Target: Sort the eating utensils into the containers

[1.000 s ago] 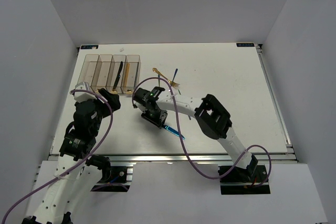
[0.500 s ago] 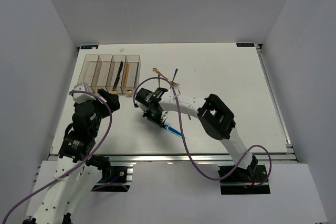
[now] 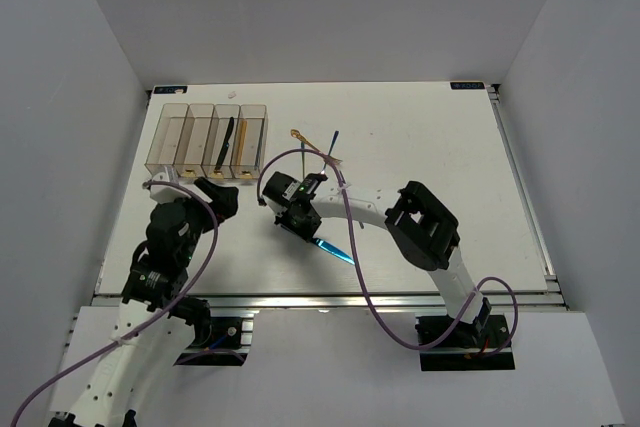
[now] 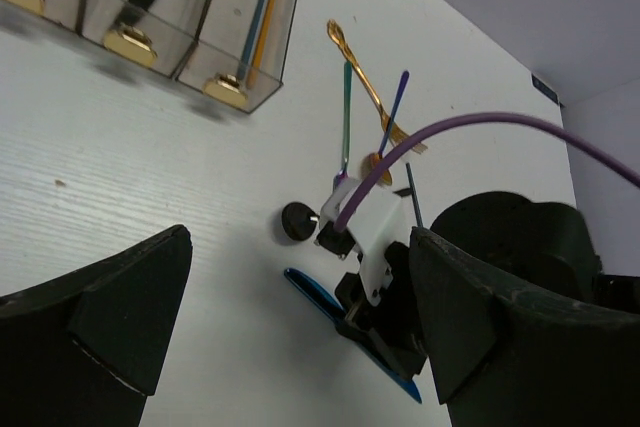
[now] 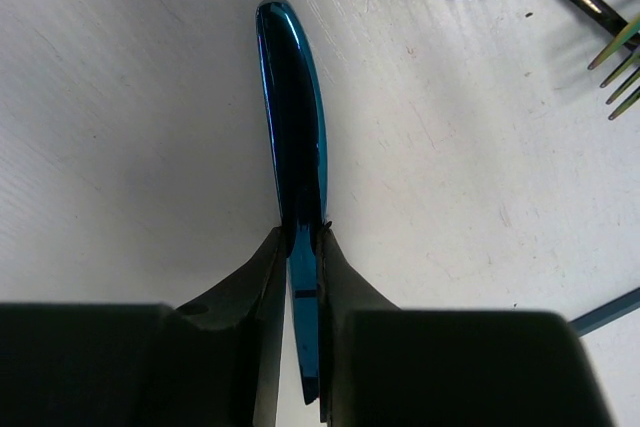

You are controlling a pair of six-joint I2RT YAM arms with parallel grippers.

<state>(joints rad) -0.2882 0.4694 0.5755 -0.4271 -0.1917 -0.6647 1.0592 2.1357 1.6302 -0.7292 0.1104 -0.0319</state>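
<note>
Blue knife (image 5: 292, 97) is being pinched by right gripper (image 5: 300, 243) jaws left of worktop centre, left gripper (image 4: 298, 282) hovering spread-jawed near far-left-corner containers (image 3: 176, 133).

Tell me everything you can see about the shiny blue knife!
The blue knife is slim, glossy and mirror-like, seemingly metal, with a rounded end pointing away from the wrist camera. The right pincer is shut on it partway along, one finger each side. It sits low over the white table, toward the near edge; whether it rests there is unclear. Nothing else touches it.
</note>
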